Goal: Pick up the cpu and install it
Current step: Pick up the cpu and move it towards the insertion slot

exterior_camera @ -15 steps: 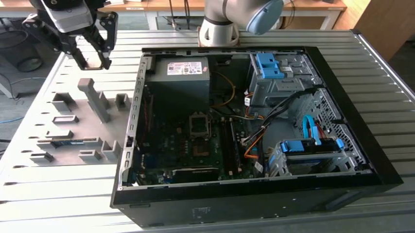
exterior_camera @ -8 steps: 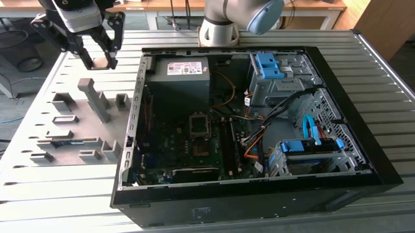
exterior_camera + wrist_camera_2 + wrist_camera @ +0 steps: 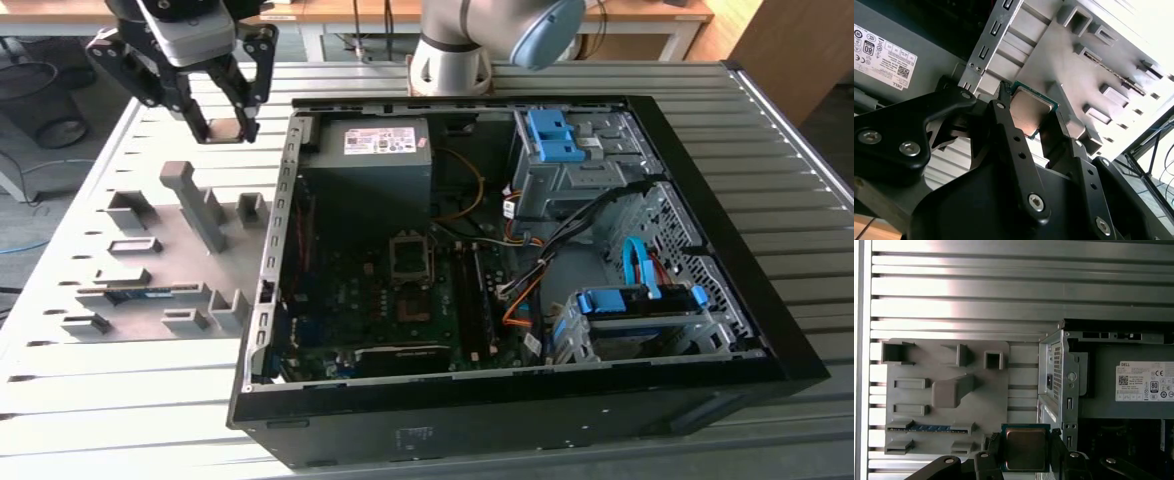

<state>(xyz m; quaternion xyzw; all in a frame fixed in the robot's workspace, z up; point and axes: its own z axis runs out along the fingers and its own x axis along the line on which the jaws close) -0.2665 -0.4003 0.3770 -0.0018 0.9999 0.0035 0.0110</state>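
One black two-fingered gripper (image 3: pixel 227 125) is carrying one small, flat, square cpu with a silver-grey metal top (image 3: pixel 1025 448).

In both wrist views its two fingers (image 3: pixel 1009 135) are clamping opposite edges of the cpu, keeping it in the air. In the exterior view it is hanging near one grey plastic tray of slots (image 3: pixel 147 250) and just outside the wall of one open black computer case (image 3: pixel 534 300). One long blue memory stick (image 3: pixel 929 428) is lying in a tray slot, well apart from the cpu. Everything is resting on one ribbed metal table (image 3: pixel 120 420).
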